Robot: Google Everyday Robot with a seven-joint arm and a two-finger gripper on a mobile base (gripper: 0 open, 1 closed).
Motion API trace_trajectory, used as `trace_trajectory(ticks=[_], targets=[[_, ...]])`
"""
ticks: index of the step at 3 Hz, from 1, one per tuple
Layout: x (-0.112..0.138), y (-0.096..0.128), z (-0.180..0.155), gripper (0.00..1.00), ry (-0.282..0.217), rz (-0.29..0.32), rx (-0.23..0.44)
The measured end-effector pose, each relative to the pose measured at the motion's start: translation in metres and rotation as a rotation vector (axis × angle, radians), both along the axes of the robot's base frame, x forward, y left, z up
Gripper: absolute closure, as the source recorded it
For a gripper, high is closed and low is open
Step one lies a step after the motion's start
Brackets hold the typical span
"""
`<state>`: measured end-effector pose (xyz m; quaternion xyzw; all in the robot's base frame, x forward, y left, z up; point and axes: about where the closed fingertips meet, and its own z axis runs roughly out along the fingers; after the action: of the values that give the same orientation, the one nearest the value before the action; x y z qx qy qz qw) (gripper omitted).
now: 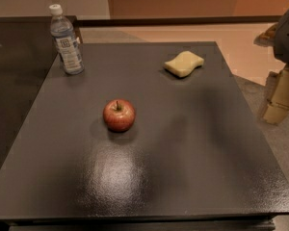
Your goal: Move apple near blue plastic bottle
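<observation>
apple (119,115) sat at centre of tabletop (207,167), stem up | blue plastic bottle (66,40) stood at 11 o'clock | pincer (278,100) hung off the 3 o'clock edge, open-or-closed couldn't be told | apple looked firm, smooth, rollable: pinch across widest middle

Dim, warm light. A broad glare patch sits on the dark counter (207,143) in front of the apple (119,115), which casts a soft shadow at its base. The hand (278,100), at the right edge beside the counter, is warmly lit.
</observation>
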<state>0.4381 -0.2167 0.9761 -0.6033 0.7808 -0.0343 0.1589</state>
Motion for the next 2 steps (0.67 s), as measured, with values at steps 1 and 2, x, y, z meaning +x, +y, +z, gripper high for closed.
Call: trace_trajectory(ticks=[1, 2], targets=[[0.000, 0.000, 0.000, 0.00, 0.000, 0.000, 0.000], [0.006, 0.019, -0.004, 0.00, 0.015, 0.014, 0.050]])
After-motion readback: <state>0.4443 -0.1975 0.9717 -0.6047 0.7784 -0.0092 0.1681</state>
